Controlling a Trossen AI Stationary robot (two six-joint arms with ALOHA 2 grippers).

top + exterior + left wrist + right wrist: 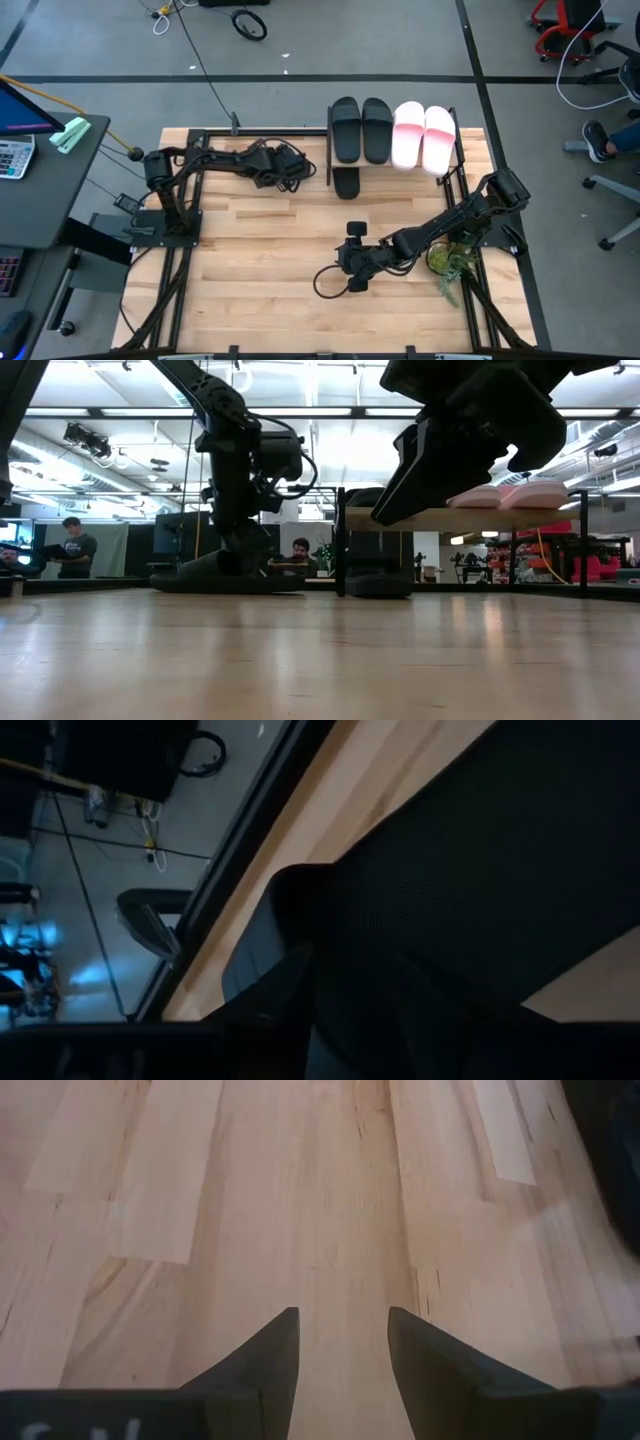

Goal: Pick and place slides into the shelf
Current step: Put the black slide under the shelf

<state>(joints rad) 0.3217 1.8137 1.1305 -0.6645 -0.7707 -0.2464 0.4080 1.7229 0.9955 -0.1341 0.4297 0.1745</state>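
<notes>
2 pink slides [424, 137], 2 black [361, 129] atop shelf [458, 165] — right gripper [342, 1342] spread, left gripper [296, 166] unclear

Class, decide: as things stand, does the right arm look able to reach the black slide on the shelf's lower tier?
Probably yes. The right gripper hovers open over bare table, and nothing lies between it and the black slide poking out of the shelf.

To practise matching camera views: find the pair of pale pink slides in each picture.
High view: pink slides lie side by side on the shelf's top board, right of two black slides.
Low view: upper right, on the top board.
Left wrist view: not in it.
Right wrist view: not in it.
Shared landmark: the shelf.
</notes>
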